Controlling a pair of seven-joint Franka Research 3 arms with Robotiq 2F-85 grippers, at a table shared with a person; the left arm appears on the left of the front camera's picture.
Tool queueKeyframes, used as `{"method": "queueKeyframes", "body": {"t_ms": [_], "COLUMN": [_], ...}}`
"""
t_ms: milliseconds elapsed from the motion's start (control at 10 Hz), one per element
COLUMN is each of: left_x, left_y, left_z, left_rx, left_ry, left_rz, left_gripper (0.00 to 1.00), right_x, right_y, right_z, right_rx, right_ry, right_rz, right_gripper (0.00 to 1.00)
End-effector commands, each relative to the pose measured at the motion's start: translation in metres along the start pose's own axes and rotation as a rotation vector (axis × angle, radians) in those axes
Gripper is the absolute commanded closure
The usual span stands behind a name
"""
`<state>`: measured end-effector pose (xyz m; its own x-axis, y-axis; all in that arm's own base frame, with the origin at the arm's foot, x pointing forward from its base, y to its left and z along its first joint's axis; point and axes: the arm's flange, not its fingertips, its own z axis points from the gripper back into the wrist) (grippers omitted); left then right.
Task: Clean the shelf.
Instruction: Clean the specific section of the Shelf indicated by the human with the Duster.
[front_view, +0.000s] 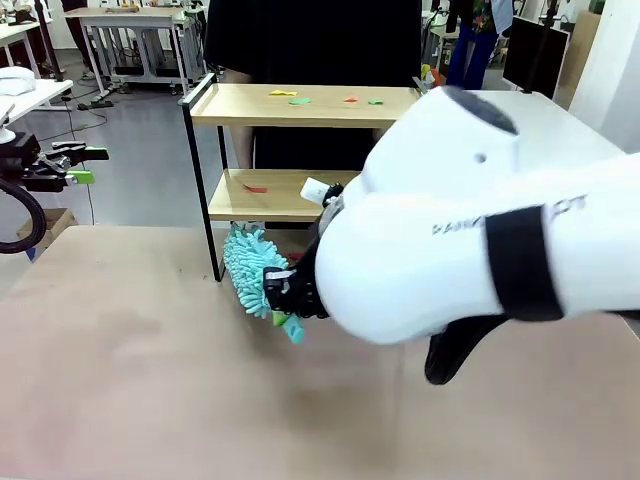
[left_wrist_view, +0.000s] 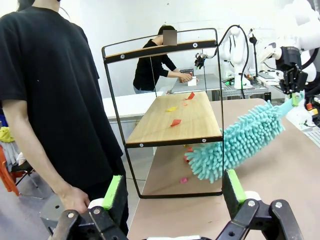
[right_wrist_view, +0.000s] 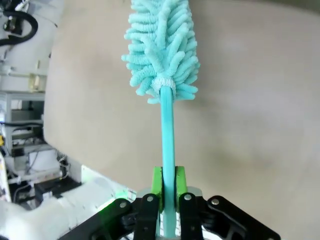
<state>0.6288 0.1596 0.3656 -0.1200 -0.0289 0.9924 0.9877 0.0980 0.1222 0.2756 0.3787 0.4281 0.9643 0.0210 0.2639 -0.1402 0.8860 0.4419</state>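
Shelf of two light wooden boards in a thin black metal frame (front_view: 240, 105) stands at the far side of the brown counter (front_view: 130, 380), just beyond our right hand (front_view: 285, 292), which pinches the handle of a fluffy turquoise microfibre duster (front_view: 250, 265); our left hand (left_wrist_view: 172, 187) hangs spread, well apart.

A smooth grey floor (front_view: 140, 150) is stretching behind the tan flat-topped bench (front_view: 120, 380). White worktables on grey metal legs (front_view: 130, 17) are standing far left, a black flat monitor (front_view: 535, 55) is sitting far right, and a plain white wall (left_wrist_view: 115, 20) is rising beyond.
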Motion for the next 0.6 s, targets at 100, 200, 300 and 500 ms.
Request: {"method": "queueKeyframes", "body": {"t_ms": [100,200,300,500], "left_x": [0.002,0.002,0.002,0.002], "left_y": [-0.001,-0.001,-0.001,-0.001], "left_z": [0.000,0.000,0.000,0.000], "left_rx": [0.001,0.001,0.001,0.001], "left_ry": [-0.001,-0.001,-0.001,-0.001], "left_rz": [-0.005,-0.005,-0.005,-0.005], "left_gripper": [0.00,0.00,0.00,0.00], "right_x": [0.010,0.012,0.015,0.023], "right_y": [0.031,0.036,0.041,0.049], "right_z": [-0.032,-0.039,-0.046,-0.058], "right_rx": [-0.075,-0.079,-0.070,-0.054], "right_ry": [-0.112,-0.133,-0.148,-0.177], "right_rz": [-0.119,-0.126,-0.135,-0.135], "right_gripper": [0.87,0.87,0.87,0.87]}}
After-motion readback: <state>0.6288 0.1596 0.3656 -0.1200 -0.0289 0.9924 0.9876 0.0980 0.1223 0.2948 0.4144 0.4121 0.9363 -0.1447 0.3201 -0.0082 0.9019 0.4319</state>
